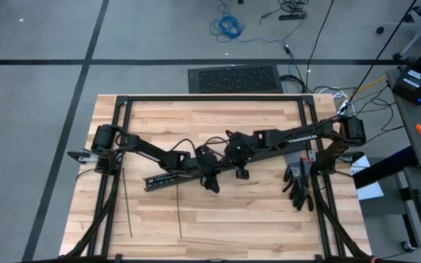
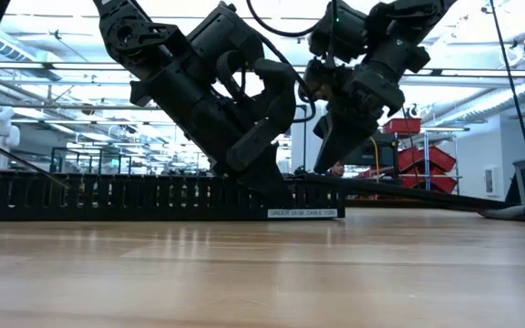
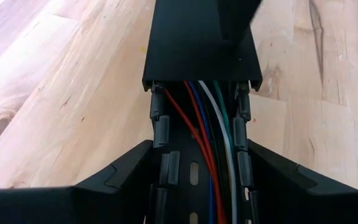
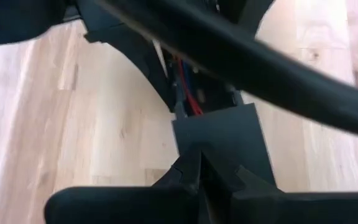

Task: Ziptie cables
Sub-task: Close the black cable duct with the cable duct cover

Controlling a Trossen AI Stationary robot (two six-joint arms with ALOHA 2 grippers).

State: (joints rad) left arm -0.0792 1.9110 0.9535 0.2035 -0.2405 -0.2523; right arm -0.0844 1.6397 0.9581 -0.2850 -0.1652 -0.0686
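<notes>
Pale, smooth wooden table; matt black plastic duct; glossy-sheathed cables.

cables partly hidden under the duct's black cover, left gripper cut off by frame edge

desk: pale wooden planks, black frame along its edges
slotted duct: lies flat, under the left claw
zipties: two thin strips, well left of that claw
black gloves: right of the right claw
</notes>
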